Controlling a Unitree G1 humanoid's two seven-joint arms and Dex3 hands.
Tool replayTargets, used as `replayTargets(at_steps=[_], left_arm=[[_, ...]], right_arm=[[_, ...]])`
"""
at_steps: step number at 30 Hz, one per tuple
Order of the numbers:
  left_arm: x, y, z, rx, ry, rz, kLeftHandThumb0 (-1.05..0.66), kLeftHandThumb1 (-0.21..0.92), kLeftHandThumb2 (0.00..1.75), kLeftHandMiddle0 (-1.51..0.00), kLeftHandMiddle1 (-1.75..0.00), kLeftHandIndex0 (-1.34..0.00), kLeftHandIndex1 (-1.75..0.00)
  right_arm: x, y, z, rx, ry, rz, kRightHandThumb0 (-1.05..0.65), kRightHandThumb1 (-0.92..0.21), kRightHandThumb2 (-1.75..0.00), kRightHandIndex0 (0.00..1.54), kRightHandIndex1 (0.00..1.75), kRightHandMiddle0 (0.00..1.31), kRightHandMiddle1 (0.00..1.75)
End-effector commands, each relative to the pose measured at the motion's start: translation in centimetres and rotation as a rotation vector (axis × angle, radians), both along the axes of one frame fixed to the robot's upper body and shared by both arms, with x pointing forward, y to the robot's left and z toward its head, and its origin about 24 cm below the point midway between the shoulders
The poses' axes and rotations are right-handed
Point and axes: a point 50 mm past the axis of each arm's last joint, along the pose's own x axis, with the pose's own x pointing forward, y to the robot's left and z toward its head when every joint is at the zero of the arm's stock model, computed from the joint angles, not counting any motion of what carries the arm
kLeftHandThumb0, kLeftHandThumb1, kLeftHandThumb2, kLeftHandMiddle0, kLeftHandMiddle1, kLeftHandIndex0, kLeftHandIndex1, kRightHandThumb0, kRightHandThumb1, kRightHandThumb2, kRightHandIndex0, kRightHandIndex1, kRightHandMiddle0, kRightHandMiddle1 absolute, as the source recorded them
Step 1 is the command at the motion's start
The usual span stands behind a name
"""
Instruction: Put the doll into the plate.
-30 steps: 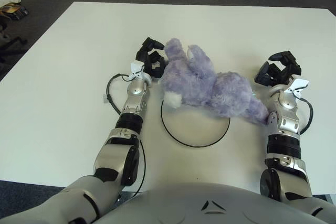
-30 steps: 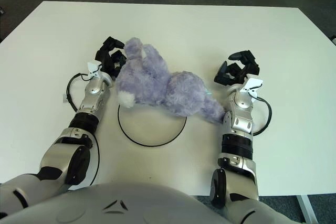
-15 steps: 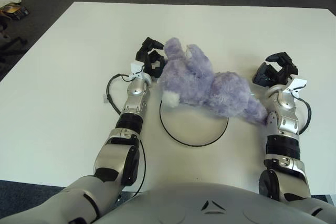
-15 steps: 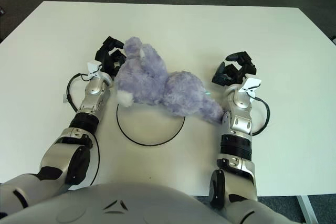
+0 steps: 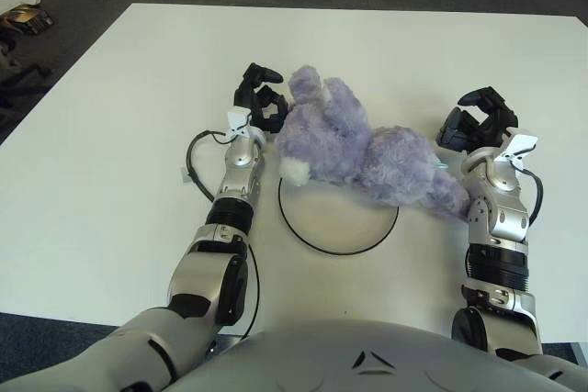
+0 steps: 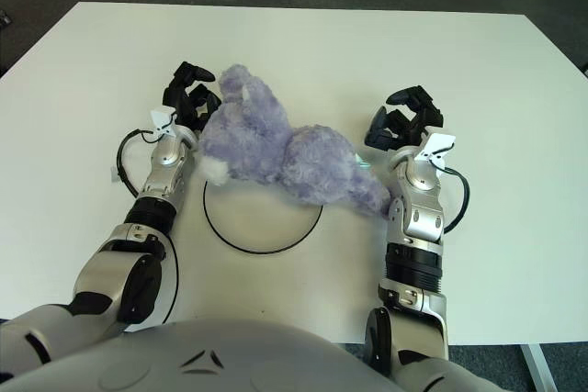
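You see the doll (image 5: pixel 363 153), a purple plush animal, lying across the far edge of the plate (image 5: pixel 338 222), which shows as a white disc with a thin black rim on the white table (image 5: pixel 119 135). The doll's head end points to the far left and its body stretches to the right, past the plate's rim. Most of the plate's near half is uncovered. A small white patch of the doll sits at its left side, just above the plate's left rim.

Your left hand (image 5: pixel 259 103) is at the doll's head end, on the far left side. Its dark fingers are curled and touch the plush, but you cannot tell whether they grip it or only press against it.

Your right hand (image 5: pixel 478 121) is just beyond the doll's right end. Its fingers are curled loosely and hold nothing; a gap shows between them and the plush. The right forearm (image 5: pixel 496 208) lies beside the doll's lower right end, touching or nearly touching it.

A thin black cable (image 5: pixel 197 167) loops on the table left of the left forearm.
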Motion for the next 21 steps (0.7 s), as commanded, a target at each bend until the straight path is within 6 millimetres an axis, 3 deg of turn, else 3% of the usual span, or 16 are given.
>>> replayTargets(at_steps=[1,6,21], left_arm=[[-0.30,-0.04,-0.58,-0.013,0.010,0.030,-0.01,0.12,1.54,-0.69,-1.75,-0.60,-1.71],[-0.45,-0.11,-0.47,-0.032,0.004,0.061,-0.01,0.16,1.50,-0.62,-1.75,-0.60,-1.74],[-0.73,-0.08,-0.36,-0.039,0.009,0.142,-0.01,0.14,1.52,-0.63,-1.75,-0.61,-1.75]], right_arm=[[-0.09,0.22,0.06,0.017,0.006,0.011,-0.01,0.06,-1.75,0.87,1.75,0.69,1.75],[-0.16,0.45,0.06,0.030,0.022,0.038,-0.01,0.06,-1.75,0.87,1.75,0.69,1.75],[-0.33,0.96,0.04,0.045,0.051,0.088,-0.01,0.07,-1.75,0.87,1.75,0.71,1.72]])
